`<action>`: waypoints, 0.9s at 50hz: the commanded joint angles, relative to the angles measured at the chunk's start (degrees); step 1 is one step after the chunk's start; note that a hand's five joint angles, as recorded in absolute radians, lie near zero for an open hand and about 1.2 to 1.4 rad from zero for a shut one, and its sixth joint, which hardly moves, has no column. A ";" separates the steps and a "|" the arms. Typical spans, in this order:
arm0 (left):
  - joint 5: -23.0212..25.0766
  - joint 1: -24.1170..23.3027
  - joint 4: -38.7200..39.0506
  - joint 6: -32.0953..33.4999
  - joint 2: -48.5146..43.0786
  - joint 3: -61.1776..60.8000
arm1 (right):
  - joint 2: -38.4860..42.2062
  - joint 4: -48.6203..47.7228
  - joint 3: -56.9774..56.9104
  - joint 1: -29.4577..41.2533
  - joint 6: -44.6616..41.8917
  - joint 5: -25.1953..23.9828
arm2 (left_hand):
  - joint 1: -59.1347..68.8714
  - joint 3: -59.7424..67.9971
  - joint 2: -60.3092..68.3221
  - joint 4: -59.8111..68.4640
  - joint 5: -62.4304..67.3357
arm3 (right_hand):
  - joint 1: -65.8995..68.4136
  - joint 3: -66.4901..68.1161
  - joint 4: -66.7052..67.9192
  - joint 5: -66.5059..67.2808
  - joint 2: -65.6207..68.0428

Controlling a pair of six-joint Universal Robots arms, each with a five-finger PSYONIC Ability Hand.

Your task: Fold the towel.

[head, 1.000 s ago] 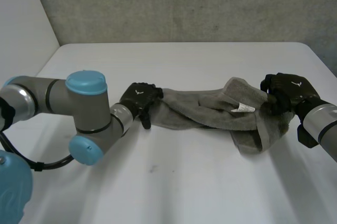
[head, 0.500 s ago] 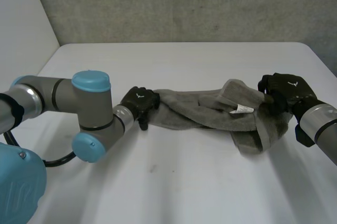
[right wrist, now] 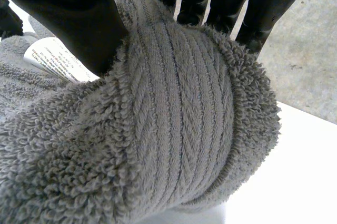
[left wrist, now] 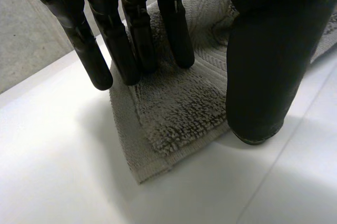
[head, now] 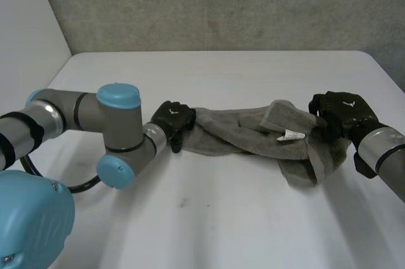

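A grey towel (head: 247, 133) lies bunched and twisted in a long strip on the white table, with a white label (head: 291, 135) near its right end. My left hand (head: 172, 119) is at the strip's left end. In the left wrist view its fingers (left wrist: 131, 39) stand almost straight with their tips on the towel (left wrist: 174, 124), and the thumb (left wrist: 263, 76) comes down at the towel's edge; a flat corner lies past the fingertips. My right hand (head: 345, 112) is shut on the towel's right end. Its thumb (right wrist: 68, 13) and fingers wrap a thick roll of towel (right wrist: 179, 113) next to the label (right wrist: 55, 58).
The white table (head: 221, 218) spreads wide in front of the towel and behind it. A grey wall (head: 221, 3) stands along the table's far edge. My left arm's elbow (head: 117, 136) sits low over the table, left of the towel.
My left hand's fingers have drawn in toward the thumb over the towel's left end, and the left elbow has swung to the right. The right hand has kept its hold and barely moved.
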 commanded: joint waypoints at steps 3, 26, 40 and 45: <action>0.03 -0.06 -0.17 -0.19 -0.94 2.64 | 0.13 0.00 -0.15 -0.03 -0.07 -0.04 | 10.30 10.39 10.29 10.36 12.60 | 5.93 5.53 3.70 6.19 6.10; -0.59 -1.91 -2.27 -0.37 -2.97 7.73 | 0.84 0.00 -0.68 0.06 -2.00 -0.04 | 37.53 37.62 37.51 37.59 39.83 | 5.93 5.53 3.70 6.19 6.10; -0.59 0.28 -2.36 -6.43 13.71 -4.01 | -1.35 1.40 -3.13 -0.11 -1.04 0.23 | 37.53 37.62 37.51 37.59 39.83 | 5.93 5.53 3.70 6.19 6.10; 0.29 3.54 -2.01 -6.35 28.99 -17.98 | -7.76 13.14 -7.34 0.06 -1.30 -0.21 | 37.53 37.62 37.51 37.59 39.83 | 5.93 5.53 3.70 6.19 6.10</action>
